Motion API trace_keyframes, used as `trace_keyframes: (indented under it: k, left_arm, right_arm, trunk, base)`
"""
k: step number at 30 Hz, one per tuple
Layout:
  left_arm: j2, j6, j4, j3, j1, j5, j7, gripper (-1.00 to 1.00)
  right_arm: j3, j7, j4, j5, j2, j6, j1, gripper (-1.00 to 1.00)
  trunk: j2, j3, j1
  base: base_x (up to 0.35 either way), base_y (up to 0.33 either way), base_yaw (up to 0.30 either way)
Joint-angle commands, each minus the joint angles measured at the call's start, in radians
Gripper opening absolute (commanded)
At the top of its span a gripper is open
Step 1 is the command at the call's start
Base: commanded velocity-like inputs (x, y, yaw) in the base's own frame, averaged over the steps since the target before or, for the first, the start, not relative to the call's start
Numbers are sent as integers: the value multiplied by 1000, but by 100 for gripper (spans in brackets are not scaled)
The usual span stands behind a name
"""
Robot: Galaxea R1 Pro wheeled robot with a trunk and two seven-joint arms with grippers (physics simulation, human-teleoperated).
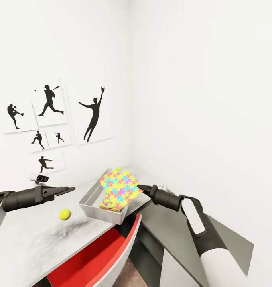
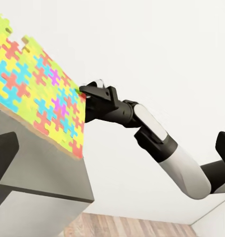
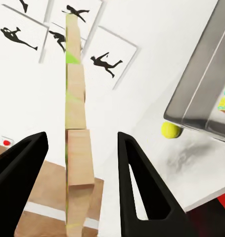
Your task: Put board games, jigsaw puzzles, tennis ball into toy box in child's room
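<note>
From my head camera I see the toy box (image 1: 94, 199) on the tabletop (image 1: 28, 239), with a jigsaw puzzle (image 1: 121, 186) held up in front of it. My right jaws (image 1: 140, 187) touch the puzzle's edge. The tennis ball (image 1: 64, 214) sits near the box. My left jaws (image 1: 68, 189) hover above the tabletop; I cannot tell their gap. My left wrist camera shows the puzzle in the air at my right gripper. My right wrist camera shows the fingers (image 3: 137, 182) apart around the puzzle's thin edge (image 3: 76, 138).

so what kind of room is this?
Probably a child's bedroom or playroom corner: baseball-player silhouette prints on white walls, a desk with a tennis ball, and a grey toy bin with a colourful jigsaw puzzle held up in front of it.
</note>
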Motion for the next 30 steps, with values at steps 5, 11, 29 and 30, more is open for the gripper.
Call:
trace_keyframes:
  k: [5, 11, 29, 30]
  left_arm:
    - [-28, 11, 0, -2, 0, -1, -4, 100]
    - [-41, 11, 0, -2, 0, -1, -4, 100]
    - [-41, 11, 0, 0, 0, -1, -4, 100]
    - [-41, 11, 0, 0, 0, -1, -4, 100]
  right_arm:
    - [6, 1, 2, -7, -24, 19, 21, -100]
    - [7, 4, 2, -12, -38, 22, 25, -100]
    - [8, 2, -12, -9, -37, 20, 25, -100]
    - [8, 2, -12, -9, -37, 20, 25, -100]
  trunk:
    - [-1, 0, 0]
    - [-1, 0, 0]
    - [-1, 0, 0]
    - [-1, 0, 0]
  base:
    - [-122, 0, 0]
    - [-33, 8, 0]
    - [-13, 10, 0]
    - [0, 0, 0]
